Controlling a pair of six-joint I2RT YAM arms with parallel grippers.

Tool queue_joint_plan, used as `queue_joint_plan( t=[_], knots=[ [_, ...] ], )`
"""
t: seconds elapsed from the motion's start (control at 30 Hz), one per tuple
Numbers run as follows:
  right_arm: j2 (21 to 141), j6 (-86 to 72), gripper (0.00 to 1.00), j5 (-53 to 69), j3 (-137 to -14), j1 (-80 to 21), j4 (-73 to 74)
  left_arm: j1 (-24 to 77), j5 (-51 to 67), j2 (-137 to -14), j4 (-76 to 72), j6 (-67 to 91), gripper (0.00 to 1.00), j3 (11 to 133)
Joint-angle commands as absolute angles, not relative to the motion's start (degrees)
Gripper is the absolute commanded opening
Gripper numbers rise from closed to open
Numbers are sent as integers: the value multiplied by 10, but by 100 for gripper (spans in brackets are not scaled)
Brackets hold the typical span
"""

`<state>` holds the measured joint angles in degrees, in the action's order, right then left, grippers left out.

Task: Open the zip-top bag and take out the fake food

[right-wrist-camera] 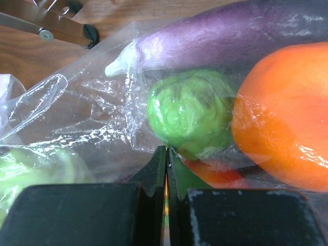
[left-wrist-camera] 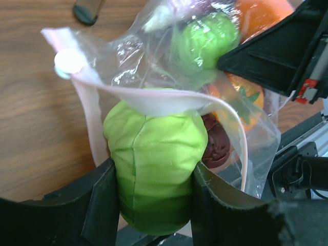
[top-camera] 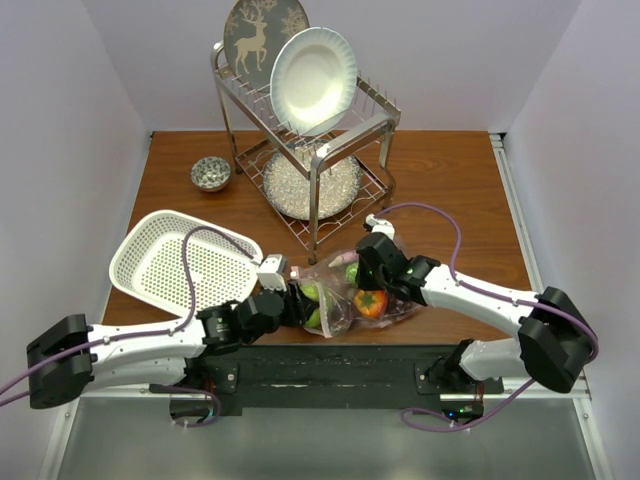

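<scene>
The zip-top bag lies near the table's front edge, between both arms, with its pink zip strip spread open. My left gripper is shut on a light green piece of fake food at the bag's mouth. Behind that piece, inside the bag, lie a dark purple piece, a green ball and an orange fruit. My right gripper is shut, pinching the clear film of the bag just in front of the green cabbage-like ball. A purple eggplant and a large orange fruit lie beside that ball.
A white perforated basket lies left of the bag, over the left arm. A wire dish rack holding plates stands behind the bag, one of its feet close to it. A small patterned bowl sits at the back left.
</scene>
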<state>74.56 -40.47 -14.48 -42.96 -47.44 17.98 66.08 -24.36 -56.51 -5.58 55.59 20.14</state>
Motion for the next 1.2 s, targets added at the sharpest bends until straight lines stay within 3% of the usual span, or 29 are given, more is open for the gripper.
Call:
queue_joint_plan(
  t=[0.0,0.47,0.73,1.17],
  knots=[
    [735,-400,0,-171,-427,-470,173,662,-264,-536,68,580,27,246],
    [723,-383,0,-166,-435,-470,175,662,-315,-505,387,589,23,391],
    [719,-381,0,-153,-436,-470,163,638,-407,-473,479,576,25,490],
    [715,-368,0,-131,-446,-470,156,307,-365,-492,284,453,40,397]
  ],
)
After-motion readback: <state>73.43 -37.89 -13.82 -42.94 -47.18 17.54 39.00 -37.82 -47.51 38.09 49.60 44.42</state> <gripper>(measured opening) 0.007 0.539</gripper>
